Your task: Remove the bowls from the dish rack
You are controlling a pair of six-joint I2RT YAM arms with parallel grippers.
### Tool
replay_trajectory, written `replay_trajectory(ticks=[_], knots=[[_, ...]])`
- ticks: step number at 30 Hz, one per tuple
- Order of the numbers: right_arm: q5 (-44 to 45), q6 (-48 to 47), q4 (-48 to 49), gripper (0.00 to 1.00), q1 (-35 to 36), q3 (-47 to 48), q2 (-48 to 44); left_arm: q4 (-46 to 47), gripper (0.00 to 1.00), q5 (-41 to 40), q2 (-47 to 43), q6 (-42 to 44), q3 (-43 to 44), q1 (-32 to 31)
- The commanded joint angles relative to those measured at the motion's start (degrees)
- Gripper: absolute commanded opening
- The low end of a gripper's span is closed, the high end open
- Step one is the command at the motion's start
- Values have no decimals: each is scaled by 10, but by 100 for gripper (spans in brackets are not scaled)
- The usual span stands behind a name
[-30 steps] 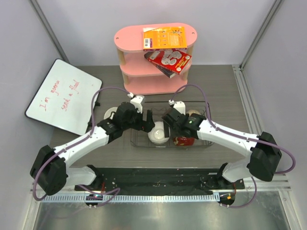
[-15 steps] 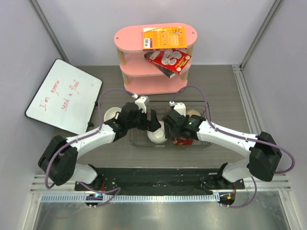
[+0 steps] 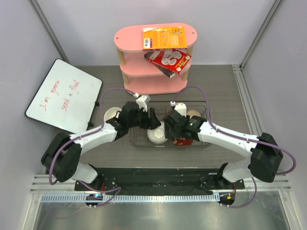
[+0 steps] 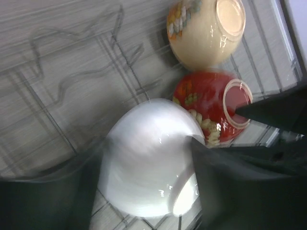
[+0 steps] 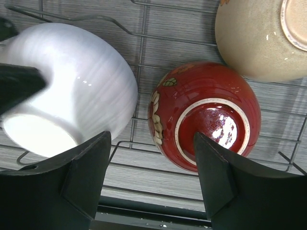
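Progress: one pale bowl [image 3: 112, 115] stood out on the worktop [image 3: 225, 96], at the rack's 9 o'clock; three were left to unload.
Dish rack [image 3: 139, 136]: held the white bowl [image 5: 72, 86] at 8 o'clock, the dark red bowl [image 5: 206, 115] at 5 and the beige bowl [image 5: 254, 43] at 2.
Left tool [image 4: 146, 143]: spread around the white bowl; blur hid whether it touched.
Right tool [image 5: 151, 139]: wide open and empty, over the dark red bowl.
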Motion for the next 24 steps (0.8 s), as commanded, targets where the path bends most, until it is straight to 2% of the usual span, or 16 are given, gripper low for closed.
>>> replay_trajectory(ticks=[1, 3, 6, 8, 9, 11, 15, 17, 20, 24], knots=[[-6, 22, 19, 76, 1, 0, 11, -71, 47, 25, -21, -1, -25, -2], [-4, 25, 19, 76, 1, 2, 10, -71, 36, 25, -43, -6, -24, -2], [1, 29, 18, 76, 0, 0, 5, -90, 32, 25, -65, -2, -13, -3], [1, 31, 19, 76, 0, -1, 0, -98, 41, 33, -66, 6, -1, -3], [0, 31, 19, 76, 0, -2, -1, -125, 56, 35, -63, 12, 5, -2], [-1, 30, 18, 76, 1, -3, -6, -148, 71, 21, -61, 27, 14, -3], [-2, 29, 17, 76, 0, -7, -8, -158, 87, -25, -64, 39, -6, -1], [-5, 28, 15, 76, 0, -7, -10, -168, 90, -33, -50, 41, -9, -2], [-5, 26, 11, 76, 0, -8, -13, -158, 91, -4, -12, 38, -5, -1], [-9, 23, 11, 76, -2, -8, -21, -108, 87, 87, 35, 14, -15, -2]])
